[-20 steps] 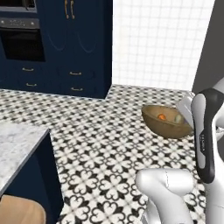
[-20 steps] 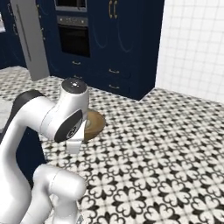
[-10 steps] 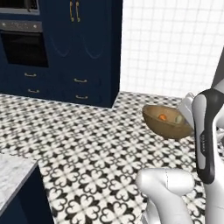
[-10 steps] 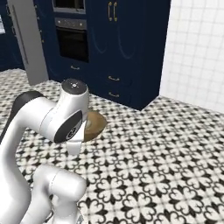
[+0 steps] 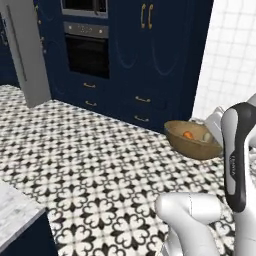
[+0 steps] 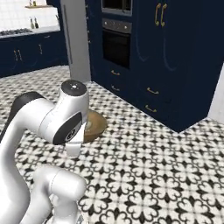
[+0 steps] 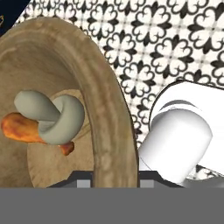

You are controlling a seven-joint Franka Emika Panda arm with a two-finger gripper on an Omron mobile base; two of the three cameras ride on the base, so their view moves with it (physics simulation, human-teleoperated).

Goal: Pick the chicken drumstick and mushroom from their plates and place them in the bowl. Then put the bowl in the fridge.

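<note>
- The bowl (image 7: 105, 113) fills the left and centre of the hand view, its thick wooden rim running down to the bottom edge where the finger tips would sit; in the left base view it hangs at centre right, above the patterned floor (image 5: 90, 165), beside the arm's upper link.
- Inside it lie both foods: the mushroom (image 7: 50, 116), pale and rounded, rests on top of the chicken drumstick (image 7: 22, 127), whose orange-brown flesh pokes out at the left. In the left base view they show as an orange spot and a pale spot in the bowl's hollow.
- So the first half of the job looks done: both items are off their plates and in the bowl.
- The gripper (image 7: 116, 177) is clenched on the bowl's rim, carrying it clear of any surface; the tips themselves are mostly hidden behind the rim.
- What is left, by my reckoning, is the whole second half: getting the bowl onto a shelf and letting go.
- The fridge (image 5: 25, 55) stands at the upper left of the left base view and at top centre-left of the right base view, well apart from the bowl, next to the navy cabinets (image 5: 150, 55) with the built-in oven (image 5: 87, 50).
</note>
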